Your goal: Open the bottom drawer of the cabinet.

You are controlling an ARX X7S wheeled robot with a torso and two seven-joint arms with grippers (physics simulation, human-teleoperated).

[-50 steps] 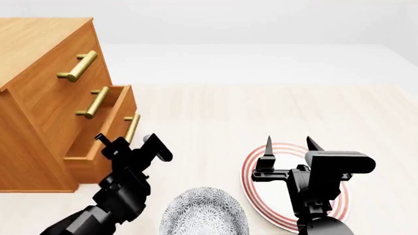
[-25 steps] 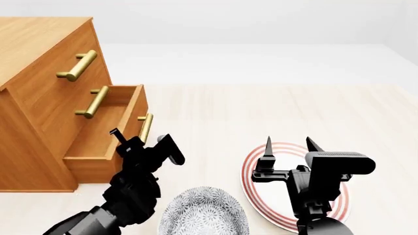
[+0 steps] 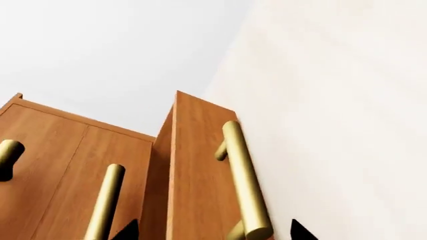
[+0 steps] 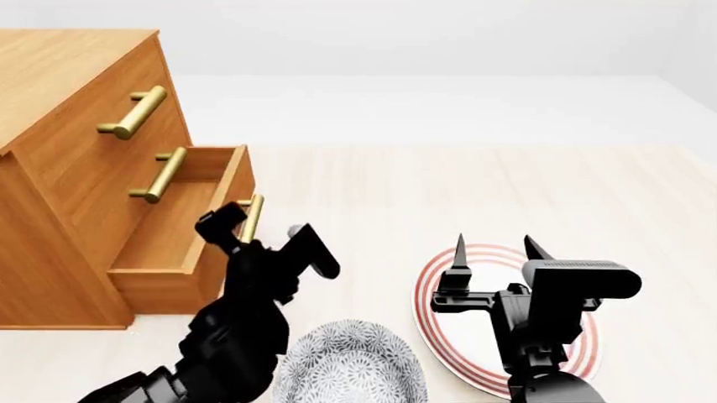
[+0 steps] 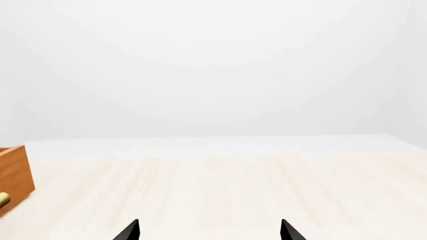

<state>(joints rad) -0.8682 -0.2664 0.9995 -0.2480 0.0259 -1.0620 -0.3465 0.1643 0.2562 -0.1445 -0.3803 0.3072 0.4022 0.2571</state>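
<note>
The cabinet [image 4: 67, 84] stands at the left. Its bottom drawer [image 4: 168, 243] is pulled well out, with the brass handle [image 4: 251, 217] at its front. My left gripper [image 4: 269, 237] is open right at that handle, one finger on each side. In the left wrist view the drawer front [image 3: 197, 170] and its handle [image 3: 243, 180] lie between my left gripper's [image 3: 213, 231] spread fingertips, not clamped. My right gripper [image 4: 494, 252] is open and empty above the plate; the right wrist view shows my right gripper [image 5: 209, 231] over bare floor.
A patterned grey bowl [image 4: 349, 365] sits in front of me, between the arms. A white plate with red rings [image 4: 431, 323] lies under the right arm. The top and middle drawers are shut. The drawer's corner [image 5: 13, 172] shows in the right wrist view.
The bottom drawer has slid further out than a second ago. My left gripper moved right with the handle, then rose a little, and its fingers now stand wider apart. The right arm has not moved.
</note>
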